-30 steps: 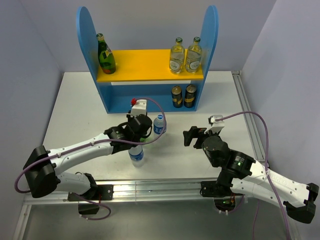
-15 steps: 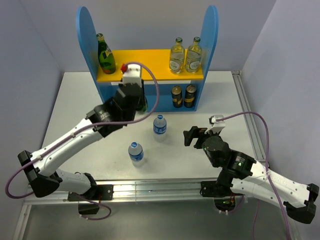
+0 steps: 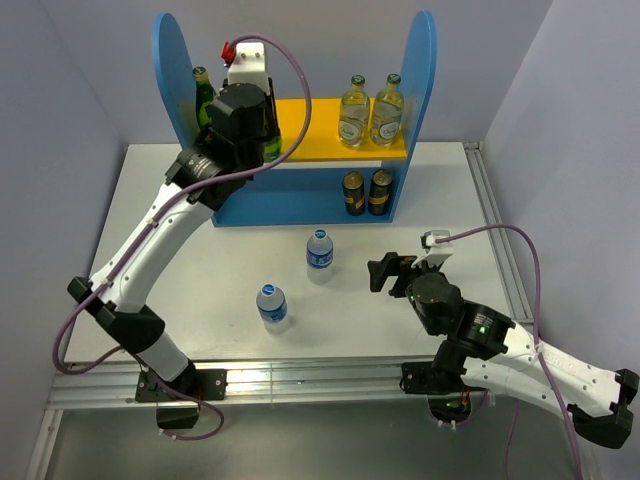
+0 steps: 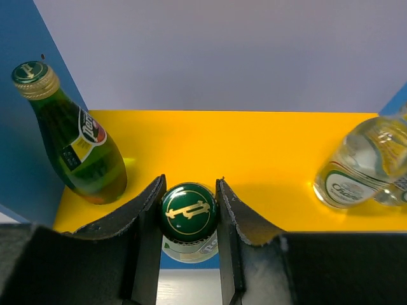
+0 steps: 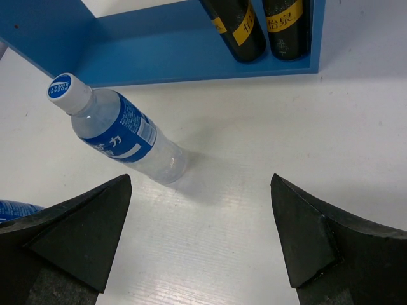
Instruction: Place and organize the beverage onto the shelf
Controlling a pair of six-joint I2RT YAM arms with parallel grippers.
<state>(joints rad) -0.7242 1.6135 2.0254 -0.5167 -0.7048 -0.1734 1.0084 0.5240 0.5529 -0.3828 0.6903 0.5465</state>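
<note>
Shelf (image 3: 300, 200) stood at 12 o'clock on the table (image 3: 440, 200). The left gripper (image 4: 189, 184) squeezed the cap of a green bottle (image 4: 188, 213) at the front edge of the yellow board (image 4: 254, 146). Next it likely had to set it down beside the other green bottle (image 4: 82, 155) at 10 o'clock. The right gripper (image 5: 200, 184) was spread wide, holding nothing. Two water bottles (image 3: 318, 250) waited on the table, and nothing seemed to block the way.

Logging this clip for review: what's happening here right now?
The left gripper is shut on the cap of a green bottle, holding it at the front edge of the yellow board on the shelf, near another green bottle. Two clear bottles stand at the board's right. The right gripper hangs open over the table, where two water bottles wait.
</note>
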